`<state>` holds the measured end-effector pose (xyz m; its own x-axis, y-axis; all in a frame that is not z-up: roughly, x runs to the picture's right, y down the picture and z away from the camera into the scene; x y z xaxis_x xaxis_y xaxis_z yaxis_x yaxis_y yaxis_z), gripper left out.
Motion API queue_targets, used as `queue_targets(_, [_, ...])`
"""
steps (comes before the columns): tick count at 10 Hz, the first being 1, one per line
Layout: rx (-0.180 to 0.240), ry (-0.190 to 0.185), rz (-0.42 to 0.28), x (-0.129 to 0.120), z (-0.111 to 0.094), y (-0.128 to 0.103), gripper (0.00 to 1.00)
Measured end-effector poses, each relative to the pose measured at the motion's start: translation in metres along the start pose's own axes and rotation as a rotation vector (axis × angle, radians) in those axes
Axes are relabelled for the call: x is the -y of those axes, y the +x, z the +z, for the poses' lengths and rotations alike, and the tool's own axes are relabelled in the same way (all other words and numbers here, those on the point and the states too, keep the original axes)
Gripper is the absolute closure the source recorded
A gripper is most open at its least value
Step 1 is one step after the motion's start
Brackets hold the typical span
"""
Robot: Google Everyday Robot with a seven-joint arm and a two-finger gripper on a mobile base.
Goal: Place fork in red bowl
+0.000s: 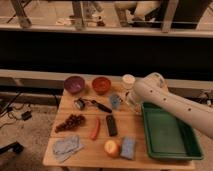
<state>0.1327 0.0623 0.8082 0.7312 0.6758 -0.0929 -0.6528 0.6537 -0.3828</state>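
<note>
Gripper (131, 101) low over the table (85, 156), at the end of the white arm (172, 102); its state cannot be told. Fork cannot be picked out. Red bowl (101, 85) up-left of gripper, apart. Green tray (192, 147) to its right

Tool (131, 101) left of tray (170, 150); red bowl (101, 85) behind-left.
</note>
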Motion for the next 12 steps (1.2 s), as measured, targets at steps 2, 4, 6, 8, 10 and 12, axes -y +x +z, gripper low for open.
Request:
queue_targets(2, [0.021,0.032,-0.035,0.021,-0.008,-0.025,0.82])
queue_targets(4, [0.036,0.049,-0.074,0.037,-0.008,-0.05,0.82])
queue_targets(6, [0.042,0.056,-0.103,0.045,-0.005,-0.065,0.82])
queue_targets(8, [0.049,0.055,-0.132,0.051,0.003,-0.083,0.82])
queue_targets(10, [0.062,0.042,-0.171,0.051,0.019,-0.117,0.82])
queue_targets(12, [0.065,0.037,-0.188,0.056,0.027,-0.128,0.82])
